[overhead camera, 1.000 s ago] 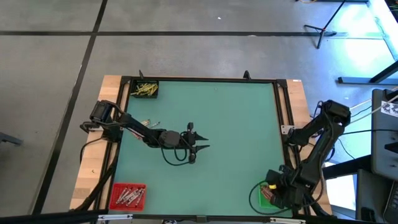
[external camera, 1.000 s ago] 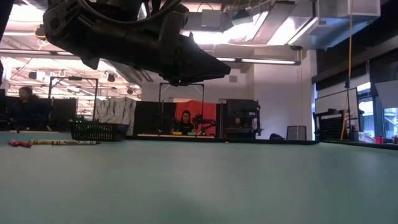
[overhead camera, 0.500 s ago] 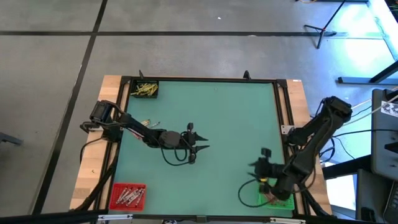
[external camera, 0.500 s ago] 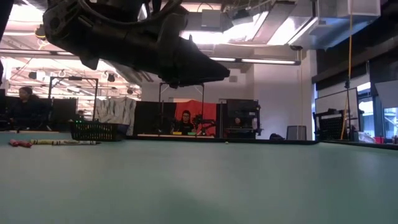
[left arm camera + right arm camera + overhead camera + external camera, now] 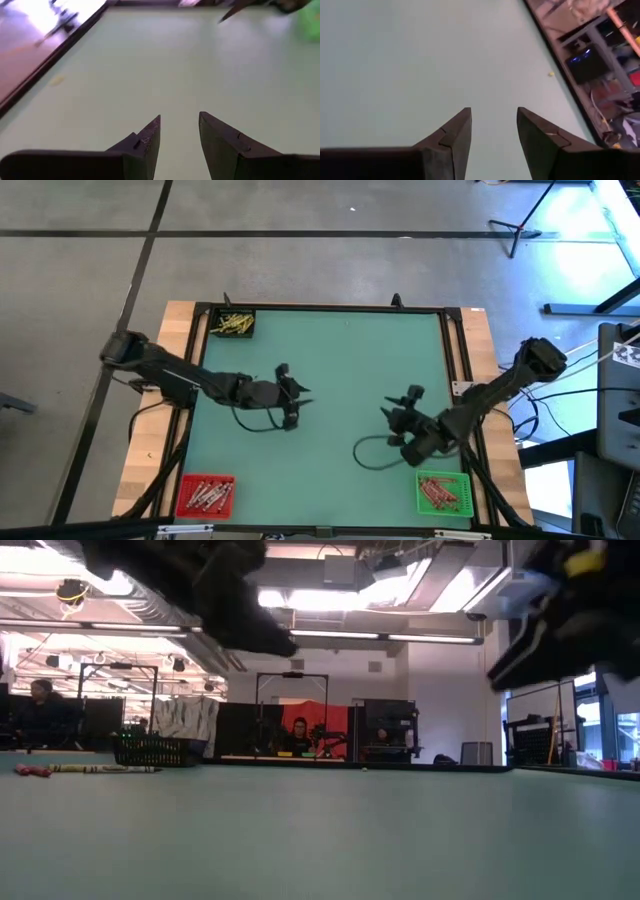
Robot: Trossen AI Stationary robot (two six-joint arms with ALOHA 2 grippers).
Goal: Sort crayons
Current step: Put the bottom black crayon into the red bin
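high: left gripper [image 5: 290, 395] and right gripper [image 5: 398, 420] over the green mat [image 5: 350, 360], crayons in the black bin [image 5: 232, 324], red bin [image 5: 205, 495], green bin [image 5: 442, 492] | low: a few crayons [image 5: 85, 769] lie flat (far side) | wrists: both pincers apart, holding nothing

tiny thin crayon sticks in the black square bin [image 5: 231, 324], red square bin [image 5: 205, 495] and green square bin [image 5: 442, 492] too small to count, low view chops off both dark arms at the top edge, smeared green blob [image 5: 310, 20] in left wrist view, can't tell what
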